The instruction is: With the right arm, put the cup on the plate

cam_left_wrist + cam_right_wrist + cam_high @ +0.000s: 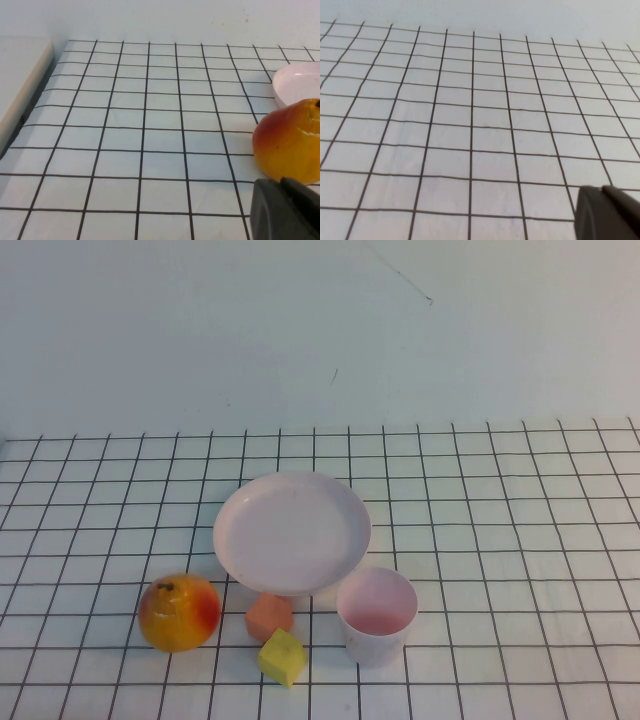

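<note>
The pale pink cup (377, 615) stands upright and empty on the grid table, just to the front right of the pale pink plate (292, 532), which is empty. The plate's rim also shows in the left wrist view (300, 82). Neither arm shows in the high view. My left gripper (281, 183) is shut and empty, raised well over the table just short of the orange-red fruit (290, 142). My right gripper (602, 190) is shut and empty over bare grid squares, and the cup is out of its view.
The orange-red fruit (179, 612) sits at the plate's front left. An orange block (269, 616) and a yellow block (282, 656) lie between the fruit and the cup. A raised pale ledge (20, 85) borders the table beyond the left gripper.
</note>
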Robot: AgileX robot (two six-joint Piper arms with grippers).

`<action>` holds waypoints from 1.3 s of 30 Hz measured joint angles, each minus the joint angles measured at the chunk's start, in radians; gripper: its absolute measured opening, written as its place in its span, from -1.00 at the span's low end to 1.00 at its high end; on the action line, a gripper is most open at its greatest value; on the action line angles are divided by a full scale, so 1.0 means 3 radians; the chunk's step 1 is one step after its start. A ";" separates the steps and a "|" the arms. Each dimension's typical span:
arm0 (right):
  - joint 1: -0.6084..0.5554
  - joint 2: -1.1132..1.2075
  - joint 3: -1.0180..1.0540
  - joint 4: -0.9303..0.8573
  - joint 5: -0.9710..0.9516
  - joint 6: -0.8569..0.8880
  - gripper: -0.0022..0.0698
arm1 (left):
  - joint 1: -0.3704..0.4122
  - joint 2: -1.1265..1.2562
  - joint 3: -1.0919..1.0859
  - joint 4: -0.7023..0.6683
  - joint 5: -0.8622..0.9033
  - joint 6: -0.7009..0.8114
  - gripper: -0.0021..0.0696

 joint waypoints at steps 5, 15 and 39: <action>0.0000 0.0000 0.0000 0.0000 0.0000 0.0000 -0.95 | 0.0000 0.0000 0.0000 0.0000 0.0000 0.0029 -0.95; 0.0000 0.0000 0.0000 0.0000 0.0000 0.0000 -0.95 | 0.0000 0.0000 0.0000 0.0000 0.0000 0.0029 -0.95; 0.0000 0.0000 0.0000 0.0078 -0.2005 0.0222 -0.95 | 0.0000 0.0000 0.0000 0.0000 0.0000 0.0029 -0.95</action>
